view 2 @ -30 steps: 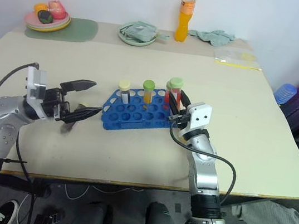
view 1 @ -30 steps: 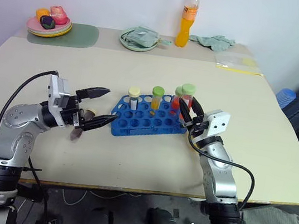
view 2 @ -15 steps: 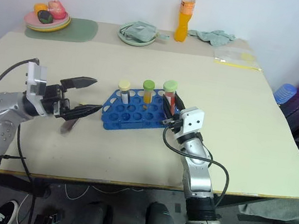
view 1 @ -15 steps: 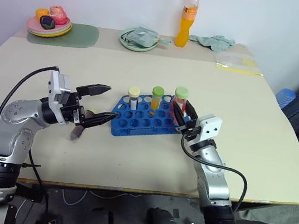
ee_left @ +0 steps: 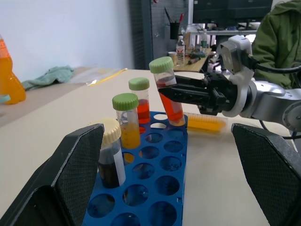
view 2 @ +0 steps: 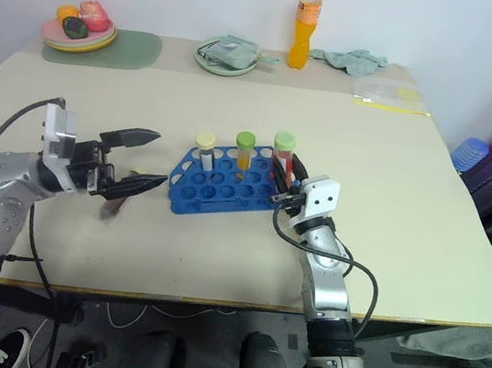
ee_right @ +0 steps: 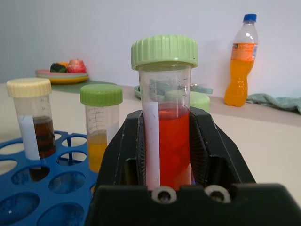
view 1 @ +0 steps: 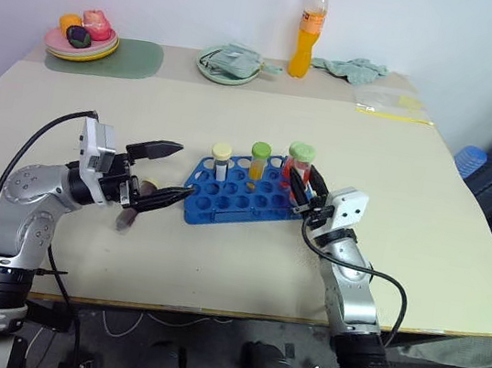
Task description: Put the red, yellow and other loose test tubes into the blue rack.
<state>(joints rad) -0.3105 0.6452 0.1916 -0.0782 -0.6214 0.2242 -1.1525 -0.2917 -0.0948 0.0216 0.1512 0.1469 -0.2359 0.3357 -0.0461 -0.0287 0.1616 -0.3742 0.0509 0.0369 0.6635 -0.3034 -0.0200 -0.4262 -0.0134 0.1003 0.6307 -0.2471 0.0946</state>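
The desk [view 1: 412,190] carried the blue rack [view 1: 242,197] near its front middle, and three tubes already stood along the rack's far row: the cream-capped dark tube [view 1: 220,159], the yellow tube [view 1: 258,160], and a green-capped red tube [ee_left: 139,100] behind the one in play. The right arm reached in from the rack's right end, forearm rising from the desk edge, wrist angled up and toward the left. The right claw [ee_right: 169,146] pinched the red tube [view 1: 299,164] at mid-body, both pads pressed on the liquid section. In the left wrist view that tube leaned, its tip at a hole in the rack's corner, its cap tilted away from the claw.

To do this step well, the tube likely needed righting first, so the tip would drop straight through the hole rather than catch on the rim. A slow descent looked wise, with release only once the tube sat on its own. The neighbouring red tube stood just beside it, so the cap had to stay off it.

The left arm sat bent on the rack's left side, its left claw [view 1: 163,174] spread wide, empty, one finger near the rack's corner.
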